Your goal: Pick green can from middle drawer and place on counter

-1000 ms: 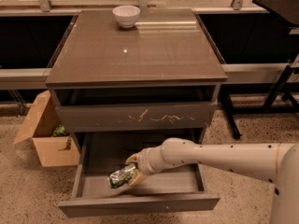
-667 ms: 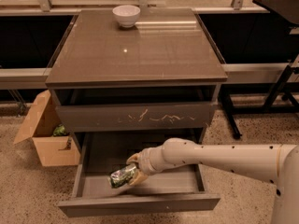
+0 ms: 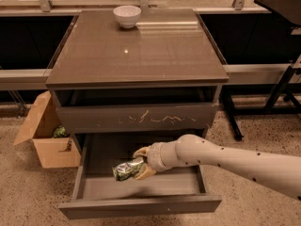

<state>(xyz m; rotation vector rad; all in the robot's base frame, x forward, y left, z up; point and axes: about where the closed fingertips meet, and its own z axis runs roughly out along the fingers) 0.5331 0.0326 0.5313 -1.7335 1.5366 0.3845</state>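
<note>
The green can [image 3: 125,170] lies on its side inside the open middle drawer [image 3: 141,206], held just above the grey drawer floor. My gripper [image 3: 140,163] reaches in from the right on a pale arm, and its tan fingers [image 3: 142,151] are shut on the can's right end. The counter [image 3: 136,48] is the glossy grey-brown top of the cabinet, above the drawer.
A white bowl [image 3: 127,16] sits at the counter's back edge. The drawer above [image 3: 136,117] has white scratches on its front and is slightly open. A cardboard box [image 3: 44,133] with a dull green lump [image 3: 59,132] stands on the floor at left. A black table leg [image 3: 277,93] is at right.
The can and gripper have risen a little, still inside the drawer.
</note>
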